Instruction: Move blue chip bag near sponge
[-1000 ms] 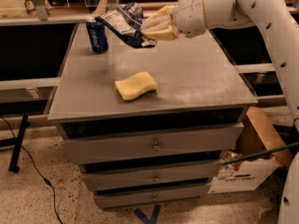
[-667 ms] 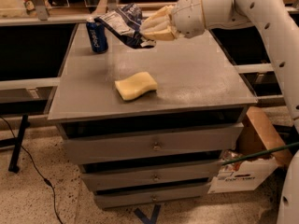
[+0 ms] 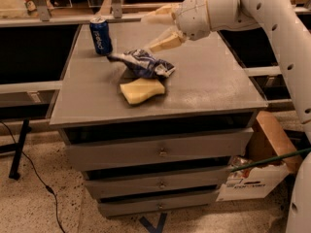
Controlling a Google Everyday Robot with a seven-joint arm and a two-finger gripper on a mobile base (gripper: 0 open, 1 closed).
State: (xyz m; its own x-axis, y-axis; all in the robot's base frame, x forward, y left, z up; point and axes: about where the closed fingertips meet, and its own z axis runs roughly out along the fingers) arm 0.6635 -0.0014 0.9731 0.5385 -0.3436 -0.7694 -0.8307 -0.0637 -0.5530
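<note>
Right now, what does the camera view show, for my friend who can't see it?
A crumpled blue chip bag lies on a gray table, right behind a yellow sponge. The robot's gripper hangs open above and behind the bag, holding nothing. A blue soda can stands at the back left.

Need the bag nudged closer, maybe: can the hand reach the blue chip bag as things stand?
Probably yes. The hand hovers open just behind the blue chip bag, nothing between them; the sponge lies on its near side, the soda can off to one side.
</note>
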